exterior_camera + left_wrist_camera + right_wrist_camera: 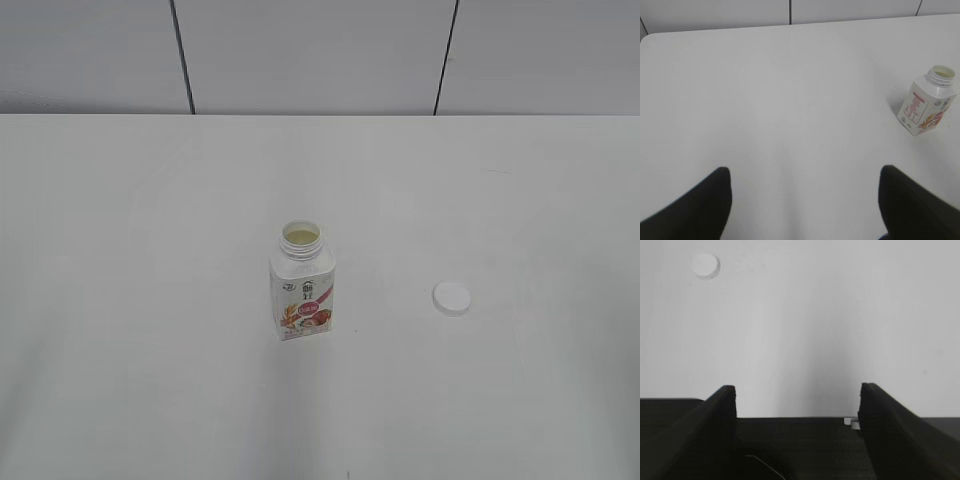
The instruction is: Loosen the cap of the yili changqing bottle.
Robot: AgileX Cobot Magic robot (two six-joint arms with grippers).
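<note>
The yili changqing bottle (302, 285) stands upright near the middle of the white table, its neck open with no cap on it. It also shows at the right of the left wrist view (927, 102). The white cap (451, 298) lies flat on the table to the bottle's right, apart from it. It also shows at the top left of the right wrist view (705, 265). My left gripper (805, 180) is open and empty, well short of the bottle. My right gripper (797, 392) is open and empty, well back from the cap. Neither gripper shows in the exterior view.
The white table (150, 250) ends at a grey panelled wall (320, 50) at the back. The table's far-left corner shows in the left wrist view (650, 37).
</note>
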